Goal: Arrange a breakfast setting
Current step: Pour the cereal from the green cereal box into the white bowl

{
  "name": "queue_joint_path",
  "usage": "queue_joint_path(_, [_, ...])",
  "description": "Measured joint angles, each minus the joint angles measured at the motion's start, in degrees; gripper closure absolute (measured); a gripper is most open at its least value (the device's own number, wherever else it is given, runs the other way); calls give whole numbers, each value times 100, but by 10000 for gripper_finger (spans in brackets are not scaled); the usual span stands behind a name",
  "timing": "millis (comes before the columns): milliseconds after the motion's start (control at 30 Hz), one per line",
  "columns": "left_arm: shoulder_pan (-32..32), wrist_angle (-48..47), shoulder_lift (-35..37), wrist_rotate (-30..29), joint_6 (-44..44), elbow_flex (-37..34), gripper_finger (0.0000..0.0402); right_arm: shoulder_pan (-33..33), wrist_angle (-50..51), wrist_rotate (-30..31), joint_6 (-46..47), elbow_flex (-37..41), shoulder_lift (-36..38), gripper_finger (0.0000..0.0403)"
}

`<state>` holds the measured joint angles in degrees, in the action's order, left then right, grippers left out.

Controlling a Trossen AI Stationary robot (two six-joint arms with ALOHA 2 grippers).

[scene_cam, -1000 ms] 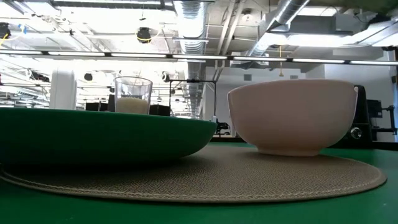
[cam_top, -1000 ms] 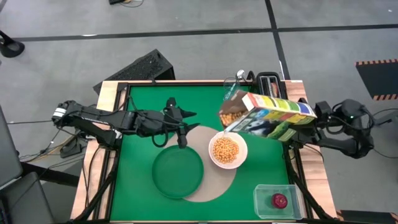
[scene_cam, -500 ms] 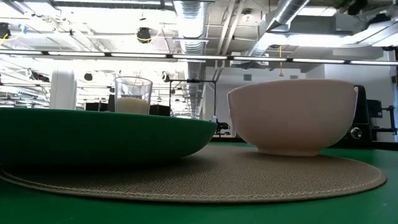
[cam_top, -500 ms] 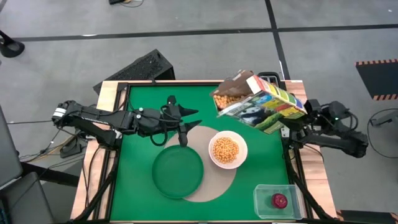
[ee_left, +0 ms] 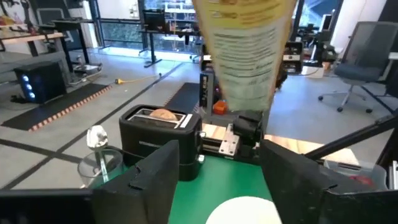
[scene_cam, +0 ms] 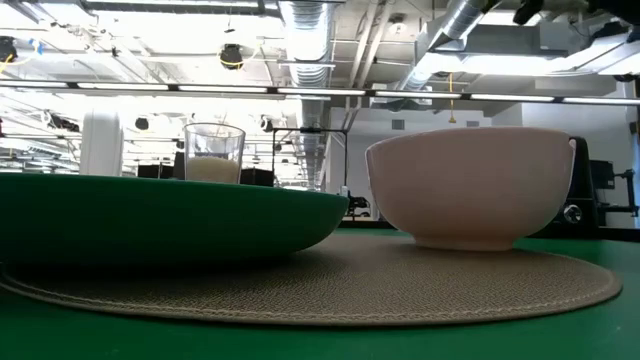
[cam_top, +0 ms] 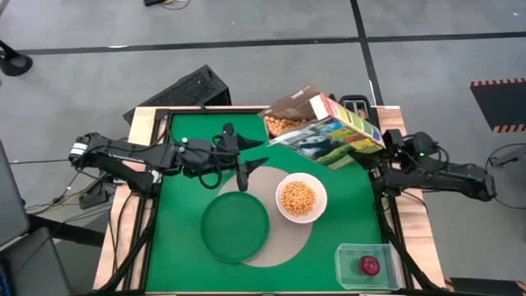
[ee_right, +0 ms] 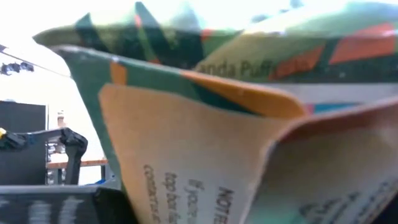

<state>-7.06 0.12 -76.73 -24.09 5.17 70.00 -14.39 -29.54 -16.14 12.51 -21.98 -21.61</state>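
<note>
My right gripper is shut on the green-yellow cereal box, held in the air above the table's far right, its open top showing cereal. The white bowl, filled with cereal, and the dark green plate stand on the round beige placemat. My left gripper hovers open above the mat's far-left edge, pointing toward the box with nothing between its fingers. The milk glass stands near the far edge, hidden under the box in the high view. My right gripper holds the cereal box near its closed bottom end, coming level from the table's right side. The box itself hides the fingers, so the kind of hold does not show. The box is lifted clear and slants, its open top toward the far left.
A black toaster with a brown bagel in its slot stands at the far edge. The red apple lies in a clear container at the near right corner. A raised black frame borders the green table.
My right gripper has moved toward the table's middle and far edge and tipped upward. The cereal box has gone with it: its open end, which hung over the bowl, has swung away toward the far left and now faces up.
</note>
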Motion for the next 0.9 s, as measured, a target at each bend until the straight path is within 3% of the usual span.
queue_joint_path(367, [89, 341, 0, 147, -2, 0, 14, 2, -829, 1, -88, 0, -759, 172])
queue_joint_path(900, [108, 1763, -527, 435, -647, -7, 2, 11, -2212, -1, -52, -2, -1784, 172])
